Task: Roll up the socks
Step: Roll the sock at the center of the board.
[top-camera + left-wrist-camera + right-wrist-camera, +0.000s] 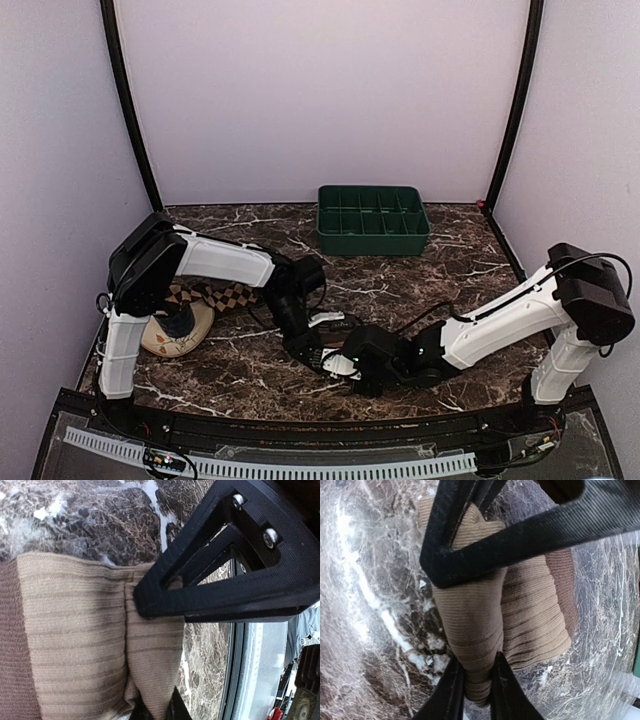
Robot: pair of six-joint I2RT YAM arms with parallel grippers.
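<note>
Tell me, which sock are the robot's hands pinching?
The plain tan sock: left gripper and right gripper both pinch it. The checked socks lie apart, by the dish.

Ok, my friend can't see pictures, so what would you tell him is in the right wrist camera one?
A tan-brown ribbed sock lies folded over on a dark marble table. A black triangular gripper finger crosses its top, and two thin black fingertips pinch its bottom end.

Pale lilac walls [320,90]; black corner posts [129,100]; dark veined marble table [470,262]
</note>
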